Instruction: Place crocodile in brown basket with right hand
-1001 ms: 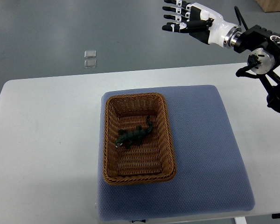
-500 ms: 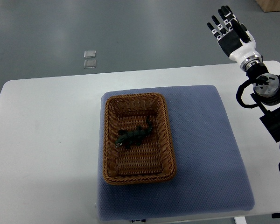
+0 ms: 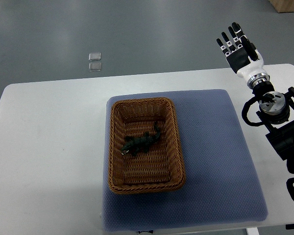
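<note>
Robotics lab, white table (image 3: pixel 49 147) with blue pad (image 3: pixel 215 161), bare grey floor (image 3: pixel 137 34), humanoid arm

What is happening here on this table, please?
A toy crocodile lies inside the brown basket, which stands on a blue mat on the white table. The robot's right hand is up near the table's far right edge, away from the basket, with its fingers spread and holding nothing. The left arm is not in view. The placing looks done.
</note>
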Action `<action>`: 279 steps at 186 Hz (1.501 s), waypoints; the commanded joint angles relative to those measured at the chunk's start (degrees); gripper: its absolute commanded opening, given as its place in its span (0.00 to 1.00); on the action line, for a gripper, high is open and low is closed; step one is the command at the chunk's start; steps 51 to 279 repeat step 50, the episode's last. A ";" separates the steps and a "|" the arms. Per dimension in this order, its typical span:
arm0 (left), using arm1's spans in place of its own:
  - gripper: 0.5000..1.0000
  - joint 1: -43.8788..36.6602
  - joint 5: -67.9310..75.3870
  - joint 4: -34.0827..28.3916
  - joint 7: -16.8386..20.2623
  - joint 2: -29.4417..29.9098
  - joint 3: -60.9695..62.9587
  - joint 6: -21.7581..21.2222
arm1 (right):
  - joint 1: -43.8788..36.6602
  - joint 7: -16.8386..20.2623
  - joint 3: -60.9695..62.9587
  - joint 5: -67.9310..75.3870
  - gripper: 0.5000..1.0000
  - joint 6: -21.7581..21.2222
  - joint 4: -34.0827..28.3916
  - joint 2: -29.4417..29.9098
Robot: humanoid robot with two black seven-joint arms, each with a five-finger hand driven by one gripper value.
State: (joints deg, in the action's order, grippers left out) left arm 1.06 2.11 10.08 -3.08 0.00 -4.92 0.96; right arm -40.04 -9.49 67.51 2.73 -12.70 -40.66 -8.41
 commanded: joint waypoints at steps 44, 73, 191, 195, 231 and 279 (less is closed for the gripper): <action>1.00 0.00 0.00 -0.06 0.00 0.00 0.00 0.00 | 1.10 0.00 -0.01 0.00 0.86 0.04 0.06 0.59; 1.00 0.00 0.00 -0.06 0.00 0.00 0.00 0.00 | 1.10 0.00 -0.01 0.00 0.86 -0.04 0.06 0.68; 1.00 0.00 0.00 -0.06 0.00 0.00 0.00 0.00 | 1.10 0.00 -0.01 0.00 0.86 -0.04 0.06 0.68; 1.00 0.00 0.00 -0.06 0.00 0.00 0.00 0.00 | 1.10 0.00 -0.01 0.00 0.86 -0.04 0.06 0.68; 1.00 0.00 0.00 -0.06 0.00 0.00 0.00 0.00 | 1.10 0.00 -0.01 0.00 0.86 -0.04 0.06 0.68; 1.00 0.00 0.00 -0.06 0.00 0.00 0.00 0.00 | 1.10 0.00 -0.01 0.00 0.86 -0.04 0.06 0.68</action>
